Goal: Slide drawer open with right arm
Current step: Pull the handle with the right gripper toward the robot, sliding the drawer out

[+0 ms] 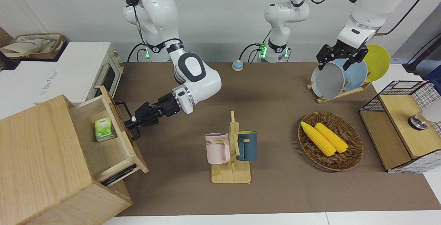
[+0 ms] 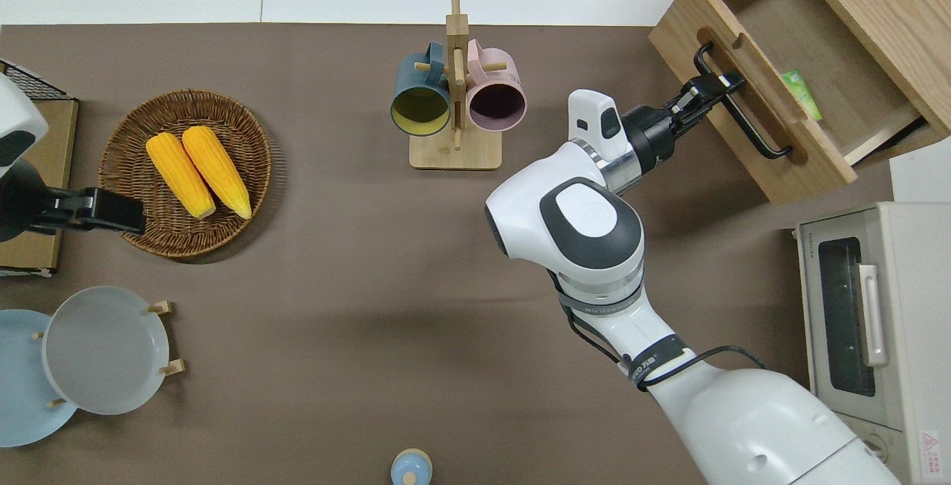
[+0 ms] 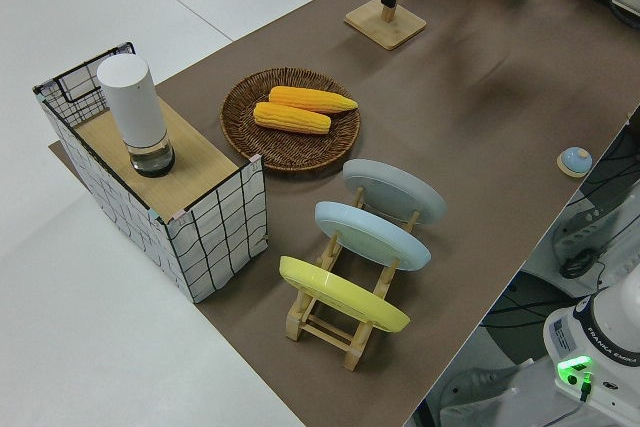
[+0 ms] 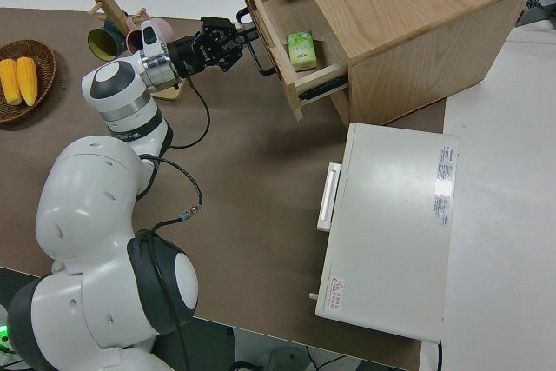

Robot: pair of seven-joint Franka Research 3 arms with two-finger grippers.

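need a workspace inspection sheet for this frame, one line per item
Surface: brown mat, white table edge farther from the robots.
Job's things: drawer pulled well out; green carton inside.
Clutter: mug rack, corn basket, plate rack, wire crate, toaster oven, blue bell.
Grippers: right gripper shut on drawer handle; left arm parked.
Cables: black lead along the right arm.
Surroundings: white wall, bag off the table.
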